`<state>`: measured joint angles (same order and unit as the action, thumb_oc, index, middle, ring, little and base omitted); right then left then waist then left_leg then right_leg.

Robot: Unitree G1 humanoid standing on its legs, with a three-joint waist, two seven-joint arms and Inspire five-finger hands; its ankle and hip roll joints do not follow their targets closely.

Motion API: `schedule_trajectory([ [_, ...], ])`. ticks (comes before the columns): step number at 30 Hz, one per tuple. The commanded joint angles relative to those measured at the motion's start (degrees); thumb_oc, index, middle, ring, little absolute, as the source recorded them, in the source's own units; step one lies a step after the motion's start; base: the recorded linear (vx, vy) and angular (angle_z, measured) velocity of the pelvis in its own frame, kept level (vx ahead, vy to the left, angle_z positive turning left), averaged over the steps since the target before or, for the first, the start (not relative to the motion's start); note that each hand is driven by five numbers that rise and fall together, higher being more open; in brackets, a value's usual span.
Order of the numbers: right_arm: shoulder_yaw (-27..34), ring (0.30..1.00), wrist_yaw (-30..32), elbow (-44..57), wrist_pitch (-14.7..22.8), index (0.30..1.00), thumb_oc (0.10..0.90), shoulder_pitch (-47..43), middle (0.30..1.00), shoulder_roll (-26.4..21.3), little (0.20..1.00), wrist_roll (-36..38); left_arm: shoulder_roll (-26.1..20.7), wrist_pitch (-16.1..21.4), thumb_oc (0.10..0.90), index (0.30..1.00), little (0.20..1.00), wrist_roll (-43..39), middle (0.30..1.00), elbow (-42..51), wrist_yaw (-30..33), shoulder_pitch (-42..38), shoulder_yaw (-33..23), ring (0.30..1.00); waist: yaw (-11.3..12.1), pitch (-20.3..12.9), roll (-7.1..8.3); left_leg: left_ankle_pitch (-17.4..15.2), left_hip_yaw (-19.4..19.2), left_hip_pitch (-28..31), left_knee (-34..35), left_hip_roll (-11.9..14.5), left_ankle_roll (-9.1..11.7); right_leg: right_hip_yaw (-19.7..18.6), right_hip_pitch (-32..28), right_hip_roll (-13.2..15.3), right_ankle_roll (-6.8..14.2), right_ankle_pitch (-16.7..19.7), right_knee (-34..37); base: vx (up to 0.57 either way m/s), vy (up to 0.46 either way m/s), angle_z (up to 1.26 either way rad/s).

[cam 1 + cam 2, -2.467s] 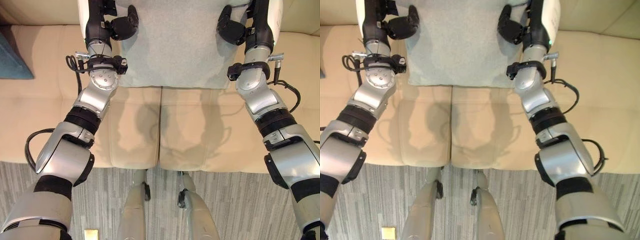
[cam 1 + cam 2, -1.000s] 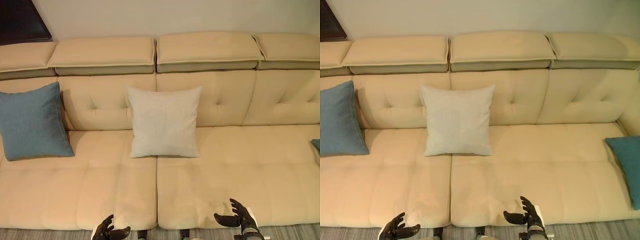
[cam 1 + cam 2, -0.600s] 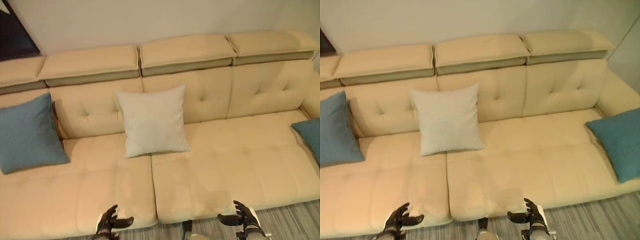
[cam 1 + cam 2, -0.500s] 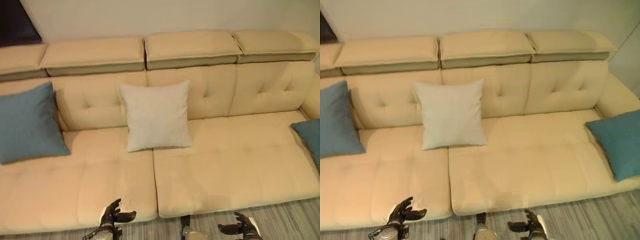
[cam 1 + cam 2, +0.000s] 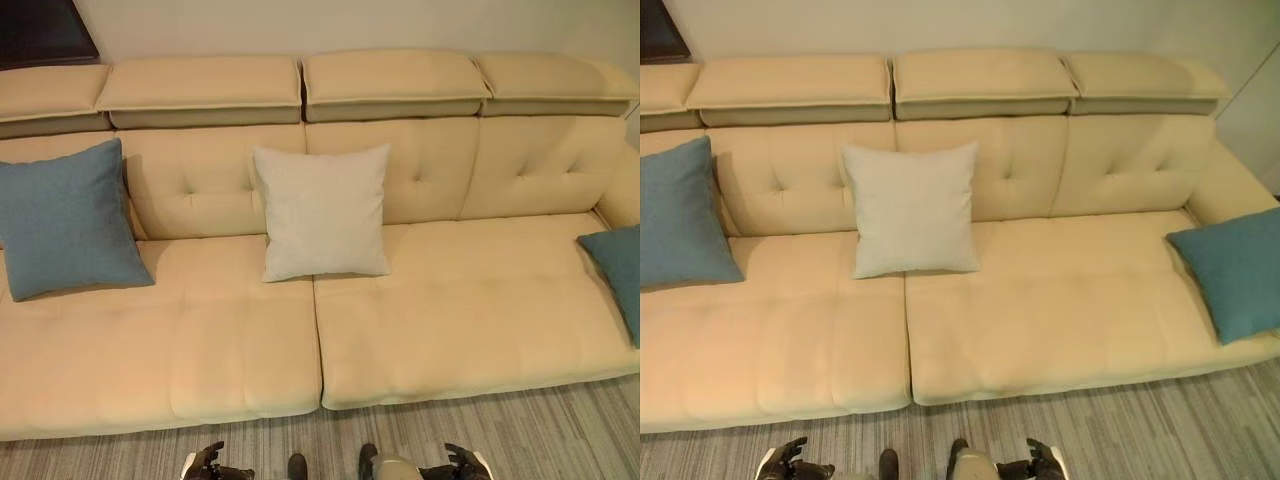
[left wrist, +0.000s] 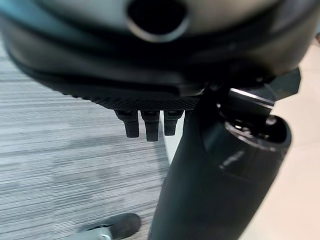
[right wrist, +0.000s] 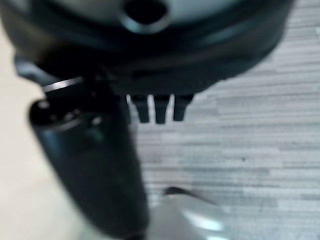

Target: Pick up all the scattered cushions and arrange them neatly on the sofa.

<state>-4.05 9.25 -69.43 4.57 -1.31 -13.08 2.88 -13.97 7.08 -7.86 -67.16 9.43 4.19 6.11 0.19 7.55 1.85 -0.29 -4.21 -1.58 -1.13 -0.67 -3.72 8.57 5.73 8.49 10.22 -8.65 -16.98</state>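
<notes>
A white cushion leans upright against the backrest in the middle of the beige sofa. A blue cushion stands at the sofa's left end. A teal cushion rests at the right end by the armrest. My left hand and right hand hang low over the floor in front of the sofa, far from all three cushions. In the wrist views the fingers of the left and the fingers of the right are straight, and both hands hold nothing.
Grey striped carpet runs along the sofa's front edge. A dark panel stands behind the sofa's left end. The seat between the white and teal cushions is bare.
2.5 s ago both hands held the white cushion at the backrest; they have let go and dropped to the floor side. The camera has pulled back and shifted.
</notes>
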Motion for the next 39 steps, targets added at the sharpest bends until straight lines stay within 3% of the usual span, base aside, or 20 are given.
schedule_trajectory([
  [1, -0.11, 0.9, 1.94, 1.43, 2.06, 0.9, 0.8, -1.34, 0.9, -2.78, 0.9, 1.19, -0.98, 1.63, 0.8, 0.9, 0.9, 0.98, 0.9, 0.61, 0.76, -1.79, -1.82, 0.9, 1.78, -3.23, 1.77, -4.37, -0.35, -3.03, -0.46, -2.15, 2.68, 3.89, -4.02, -1.24, -1.85, 5.18, 9.58, -0.07, -0.107, -0.73],
  [6, -0.56, 0.9, 1.86, 2.35, 2.21, 0.9, 0.8, -2.12, 0.9, -3.32, 0.9, 1.85, -0.7, 1.78, 0.8, 0.9, 0.9, 1.38, 0.9, 0.51, 0.73, -2.47, -0.97, 0.9, 0.61, -3.29, 1.76, -3.94, -1.45, -2.73, -0.68, -1.4, 3.65, 1.84, -5.06, -2.74, -2.29, 5.39, 13.95, -0.02, -0.13, -0.32],
  [9, -0.08, 0.9, 2.17, 2.24, 2.35, 0.9, 0.8, -1.56, 0.9, -3.52, 0.9, 3.18, -0.28, 1.62, 0.8, 0.9, 0.9, 1.72, 0.9, 1.73, 0.6, -3.89, 0.68, 0.9, -0.81, -2.14, 2.13, -4.36, -2.11, -4.01, -4.8, -0.39, 5.26, 1.62, -5.81, -3.49, -3.33, 5.74, 16.29, -0.06, -0.141, -0.05],
  [13, 0.05, 0.9, 2.43, 0.61, 2.06, 0.9, 0.8, -1.1, 0.9, -3.74, 0.9, 3.48, 0.3, 1.42, 0.8, 0.9, 0.9, 1.87, 0.9, 2.4, 0.21, -4.62, 2.05, 0.9, -1.54, -1.4, 2.33, -5.51, -2.43, -4.76, -8.81, 0.58, 5.63, 1.09, -6.82, -3.89, -4.1, 5.78, 17.59, -0.05, -0.075, -0.04],
  [17, -0.07, 0.9, 3.17, -1.23, 1.67, 0.9, 0.8, -1.19, 0.9, -4.3, 0.9, 3.43, 1.66, 1.72, 0.8, 0.9, 0.9, 0.18, 0.9, 2.54, 0.57, -5.2, 3.62, 0.9, -0.81, -0.09, 2.45, -5.9, 5.88, -5.65, -11.71, -1.01, 6.48, -2.57, -5.96, -4.34, -4.74, 6.19, 16.5, -0.06, 0.017, -0.33],
  [18, -0.08, 0.9, 3.17, -1.23, 1.67, 0.9, 0.8, -1.19, 0.9, -4.3, 0.9, 3.43, 1.66, 1.72, 0.8, 0.9, 0.9, 0.18, 0.9, 2.54, 0.57, -5.2, 3.62, 0.9, -0.82, -0.11, 2.45, -5.89, 5.89, -5.67, -11.7, -1.01, 6.48, -2.56, -5.93, -4.34, -4.73, 6.19, 16.5, -0.06, 0.062, -0.91],
  [20, 0.11, 0.9, 3.75, -1.48, 1.49, 0.9, 0.8, -1.03, 0.9, -4.88, 0.9, 3.63, 2.24, 2.07, 0.8, 0.9, 0.9, -1.77, 0.9, 2.97, 0.53, -5.96, 4.58, 0.9, -0.11, -0.41, 2.46, -6.37, 15.97, -5.93, -11.09, -3.71, 6.69, -6.97, -4.25, -4.28, -4.32, 7.28, 15.94, -0.06, 0.137, -1.17],
  [21, 0.63, 0.9, 3.8, -1.62, 1.37, 0.9, 0.8, -1.06, 0.9, -5.13, 0.9, 4.14, 2.32, 2.03, 0.8, 0.9, 0.9, -1.75, 0.9, 2.97, 0.42, -6.41, 4.88, 0.9, -0.26, -0.62, 2.29, -6.63, 17.61, -5.4, -9.66, -4.24, 6.43, -8.12, -3.69, -4.31, -4.05, 7.59, 15.97, -0.05, 0.156, -1.29],
  [23, 1.46, 0.9, 3.73, -1.76, 1.33, 0.9, 0.8, -0.85, 0.9, -5.16, 0.9, 4.48, 2.4, 1.99, 0.8, 0.9, 0.9, -0.89, 0.9, 2.42, 0.03, -6.72, 5.42, 0.9, -1.05, -1.48, 1.66, -6.34, 17.84, -3.63, -5.58, -3.72, 5.54, -8.82, -2.53, -4.41, -3.59, 8.01, 15.94, -0.08, 0.22, -1.11],
  [24, 1.61, 0.9, 3.92, -1.62, 0.85, 0.9, 0.8, -1.24, 0.9, -5.07, 0.9, 4.67, 1.99, 1.73, 0.8, 0.9, 0.9, 1.61, 0.9, 2.09, -0.11, -7.14, 6.59, 0.9, -2.03, -1.49, 1.36, -5.18, 15.84, -2.76, -2.52, -3.76, 4.81, -10.54, 0.63, -4.08, -2.13, 10.32, 15.3, -0.15, 0.315, -0.48],
  [26, 1.43, 0.9, 3.97, -1.23, 0.87, 0.9, 0.8, -1.22, 0.9, -4.86, 0.9, 4.51, 1.71, 1.7, 0.8, 0.9, 0.9, 2.43, 0.9, 2.06, -0.05, -7.08, 6.74, 0.9, -2.1, -1.38, 1.37, -4.95, 14.59, -2.58, -1.87, -3.53, 4.6, -10.71, 1.33, -4.05, -1.54, 10.79, 15.12, -0.14, 0.201, -0.88],
  [28, 0.55, 0.9, 4.19, -0.64, 0.69, 0.9, 0.8, -1.61, 0.9, -4.1, 0.9, 3.9, 0.29, 1.67, 0.8, 0.9, 0.9, 3.49, 0.9, 2.21, 0.11, -7.43, 6.85, 0.9, -1.53, 0.21, 1.11, -4.21, 11.34, -3.4, -1.84, -2.65, 3.98, -8.43, 4.69, -3.57, -0.56, 10.85, 11.71, -0.17, 0.117, -1.59],
  [30, 0.55, 0.9, 4.19, -0.63, 0.68, 0.9, 0.8, -1.62, 0.9, -4.09, 0.9, 3.9, 0.29, 1.67, 0.8, 0.9, 0.9, 3.49, 0.9, 2.21, 0.11, -7.44, 6.85, 0.9, -1.47, 0.22, 1.12, -4.24, 11.29, -3.39, -1.85, -2.65, 3.97, -8.49, 4.75, -3.58, -0.56, 10.8, 11.6, -0.08, 0.02, -0.79],
  [31, 0.28, 0.9, 4.21, -0.64, 0.83, 0.9, 0.8, -1.21, 0.9, -3.94, 0.9, 2.89, -0.18, 1.37, 0.8, 0.9, 0.9, 4.2, 0.9, 1.89, 0.1, -6.9, 6.2, 0.9, 0.41, 1.01, 0.59, -4.02, 8.71, -3.66, -1.63, -1.32, 4.0, 1.45, 4.02, -0.36, -1.65, 8.83, 9.35, -0.17, 0.018, -0.57],
  [32, 0.28, 0.9, 4.04, -0.88, 0.79, 0.9, 0.8, -0.79, 0.9, -3.84, 0.9, 1.81, -0.47, 1.07, 0.8, 0.9, 0.9, 4.58, 0.9, 1.26, -0.21, -6.27, 5.18, 0.9, 1.13, 1.04, 0.32, -3.64, 6.42, -3.44, -1.38, -0.22, 3.74, 7.55, 2.24, 1.3, -2.68, 7.04, 6.82, -0.17, 0.018, -0.91],
  [37, 0.42, 0.9, 3.97, -1.18, 0.91, 0.9, 0.8, -0.25, 0.9, -4.08, 0.9, 1.23, -0.79, 1.24, 0.8, 0.9, 0.9, 4.39, 0.9, 1.14, -0.33, -5.07, 3.94, 0.9, 3.08, 0.06, 0.99, -3.15, 2.56, -3.4, -0.97, 0.64, 3.6, 11.61, -2.96, 1.55, -2.56, 5.19, 6.73, -0.08, -0.073, -0.67],
  [39, -0.33, 0.9, 3.97, -0.45, 1.02, 0.9, 0.8, -0.41, 0.9, -3.95, 0.9, 1.58, -0.83, 1.35, 0.8, 0.9, 0.9, 4.34, 0.9, 1.06, 0.03, -4.86, 3.77, 0.9, 3.34, -0.65, 1.75, -3.04, 1.25, -2.95, -0.32, 1.09, 4.01, 10.28, -3.08, 0.25, -2.72, 4.99, 9.59, 0.01, -0.236, -0.86],
])
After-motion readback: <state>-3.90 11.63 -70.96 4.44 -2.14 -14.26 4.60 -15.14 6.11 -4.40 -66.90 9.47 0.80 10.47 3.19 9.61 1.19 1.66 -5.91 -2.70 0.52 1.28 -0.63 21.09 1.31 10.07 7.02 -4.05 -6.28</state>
